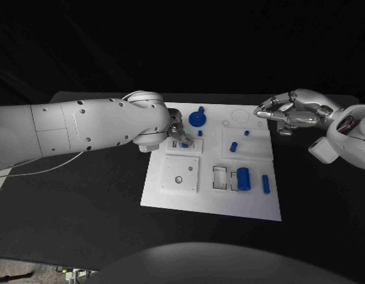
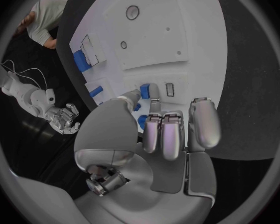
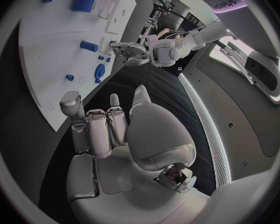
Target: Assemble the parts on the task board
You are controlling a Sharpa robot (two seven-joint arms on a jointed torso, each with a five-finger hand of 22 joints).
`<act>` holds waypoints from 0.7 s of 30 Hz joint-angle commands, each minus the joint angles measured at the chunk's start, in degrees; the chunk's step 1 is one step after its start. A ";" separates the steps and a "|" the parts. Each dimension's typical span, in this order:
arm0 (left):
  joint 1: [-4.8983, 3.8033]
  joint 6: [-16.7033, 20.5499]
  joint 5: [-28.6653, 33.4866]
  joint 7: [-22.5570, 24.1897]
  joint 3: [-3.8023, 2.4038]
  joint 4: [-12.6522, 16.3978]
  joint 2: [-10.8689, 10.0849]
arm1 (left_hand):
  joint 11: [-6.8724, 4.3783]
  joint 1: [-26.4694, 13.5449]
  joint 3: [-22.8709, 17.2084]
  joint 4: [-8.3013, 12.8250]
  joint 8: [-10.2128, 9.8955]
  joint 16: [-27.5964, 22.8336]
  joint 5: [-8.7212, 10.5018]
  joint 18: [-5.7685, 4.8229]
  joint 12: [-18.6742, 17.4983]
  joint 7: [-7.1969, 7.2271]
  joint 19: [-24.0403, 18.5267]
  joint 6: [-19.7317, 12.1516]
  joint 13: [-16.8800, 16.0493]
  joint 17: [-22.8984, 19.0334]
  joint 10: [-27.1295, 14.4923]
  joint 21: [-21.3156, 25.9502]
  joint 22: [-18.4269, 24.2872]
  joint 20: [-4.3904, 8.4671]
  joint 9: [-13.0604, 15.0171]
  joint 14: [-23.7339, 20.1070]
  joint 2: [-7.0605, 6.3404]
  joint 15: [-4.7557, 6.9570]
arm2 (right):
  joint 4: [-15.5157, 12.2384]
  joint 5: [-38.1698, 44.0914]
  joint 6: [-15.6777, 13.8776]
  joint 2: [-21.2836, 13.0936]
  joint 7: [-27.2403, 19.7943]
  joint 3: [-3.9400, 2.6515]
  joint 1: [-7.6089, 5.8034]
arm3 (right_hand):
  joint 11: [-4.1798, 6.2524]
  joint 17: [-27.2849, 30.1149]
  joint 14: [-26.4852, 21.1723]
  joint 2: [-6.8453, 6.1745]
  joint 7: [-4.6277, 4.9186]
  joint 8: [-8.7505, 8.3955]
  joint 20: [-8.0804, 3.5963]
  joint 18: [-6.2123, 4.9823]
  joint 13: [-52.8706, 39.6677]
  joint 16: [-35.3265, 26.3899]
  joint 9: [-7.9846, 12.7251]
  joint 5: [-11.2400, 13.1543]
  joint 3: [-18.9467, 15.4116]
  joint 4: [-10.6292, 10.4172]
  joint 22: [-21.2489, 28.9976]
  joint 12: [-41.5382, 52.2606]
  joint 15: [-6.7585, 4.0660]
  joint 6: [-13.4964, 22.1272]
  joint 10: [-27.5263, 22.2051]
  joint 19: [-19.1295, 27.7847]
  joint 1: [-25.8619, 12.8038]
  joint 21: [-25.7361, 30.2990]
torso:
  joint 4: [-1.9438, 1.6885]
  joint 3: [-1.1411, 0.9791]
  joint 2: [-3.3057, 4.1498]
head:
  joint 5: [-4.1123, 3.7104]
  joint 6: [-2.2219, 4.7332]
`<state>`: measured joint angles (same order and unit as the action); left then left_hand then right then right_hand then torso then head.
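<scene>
The white task board lies in the middle of the black table. Blue parts on it are a round knob, a short cylinder, a thin bar and several small pegs. My left hand reaches over the board's far left part, and its thumb and a finger pinch a small blue part beside a small rectangular slot. My right hand hovers at the board's far right corner, fingers curled in with nothing in them. The right wrist view shows that hand just off the board's edge.
An inset square plate with holes sits at the board's near left, and an empty rectangular slot lies beside the cylinder. A thin cable runs alongside my left arm, across the table's left part. Bare black table surrounds the board.
</scene>
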<state>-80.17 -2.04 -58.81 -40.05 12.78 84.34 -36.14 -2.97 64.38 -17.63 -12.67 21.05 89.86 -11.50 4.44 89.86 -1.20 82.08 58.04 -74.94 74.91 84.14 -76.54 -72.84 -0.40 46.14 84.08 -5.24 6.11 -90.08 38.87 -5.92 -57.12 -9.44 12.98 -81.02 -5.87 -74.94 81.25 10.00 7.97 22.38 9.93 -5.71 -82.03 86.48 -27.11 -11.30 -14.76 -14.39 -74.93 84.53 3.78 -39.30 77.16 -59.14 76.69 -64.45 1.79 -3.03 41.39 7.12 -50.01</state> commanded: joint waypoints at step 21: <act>0.14 -0.62 0.05 -8.00 0.00 -0.58 0.24 | 0.68 -1.21 2.74 -1.01 -1.17 0.14 2.56 -0.21 0.14 -0.75 -0.06 -0.30 -15.06 15.09 5.86 0.67 0.24 -0.50 -0.05 5.92 0.55 -0.67 | 0.07 -0.14 1.30 -0.02 0.03 0.01 0.14 | -0.07 -10.22 -0.46 -0.38 0.05 -0.40 0.16 -0.86 -2.16 -0.29 0.10 -0.38 0.04 0.30 -6.07 -0.33 0.13 -0.44 -0.35 0.39 0.27 0.38 | 0.00 0.01 0.03 | 0.19 0.01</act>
<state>-80.06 -2.14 -58.80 -40.05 12.79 83.74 -36.01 -2.78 63.59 -15.16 -13.70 20.14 89.86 -8.76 4.44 89.86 -1.75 82.09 57.91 -74.94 74.91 83.94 -76.14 -72.66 -0.40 46.15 83.96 -4.67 5.82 -89.98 38.84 -5.74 -57.14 -9.35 12.98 -80.93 -5.96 -74.92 81.25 10.00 7.97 22.38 9.94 -5.71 -82.03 86.48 -27.05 -11.30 -14.76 -14.39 -74.91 84.54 3.78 -39.30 77.08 -59.14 76.69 -64.45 1.78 -3.03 41.39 7.31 -50.01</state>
